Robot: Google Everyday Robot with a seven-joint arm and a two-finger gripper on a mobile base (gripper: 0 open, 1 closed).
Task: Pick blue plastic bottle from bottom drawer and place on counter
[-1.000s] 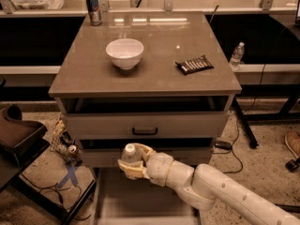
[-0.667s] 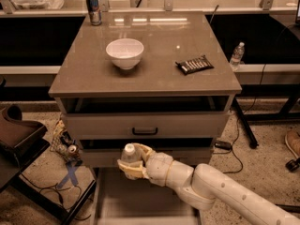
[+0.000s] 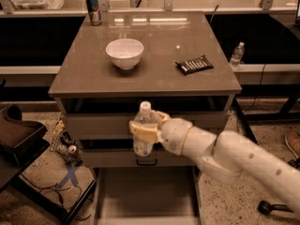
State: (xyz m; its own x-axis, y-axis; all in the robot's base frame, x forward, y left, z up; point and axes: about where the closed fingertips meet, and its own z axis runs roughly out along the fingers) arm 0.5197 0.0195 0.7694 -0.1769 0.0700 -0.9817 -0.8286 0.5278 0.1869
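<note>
My gripper (image 3: 146, 128) is shut on the blue plastic bottle (image 3: 142, 139), a small clear bottle with a white cap, held upright in front of the two closed drawer fronts. The bottle's cap reaches just below the counter's front edge. The bottom drawer (image 3: 145, 196) is pulled open below it, and its grey floor shows nothing on it. The counter (image 3: 154, 46) is a glossy grey-brown slab above the drawers. My white arm reaches in from the lower right.
On the counter stand a white bowl (image 3: 124, 53), a dark snack packet (image 3: 194, 64) and a blue-and-silver can (image 3: 93, 7) at the back left. Another bottle (image 3: 236, 55) stands on a ledge at right. A dark chair (image 3: 18, 135) and cables are at left.
The gripper has risen from just above the open bottom drawer to the level of the upper drawer front, carrying the bottle with it.
</note>
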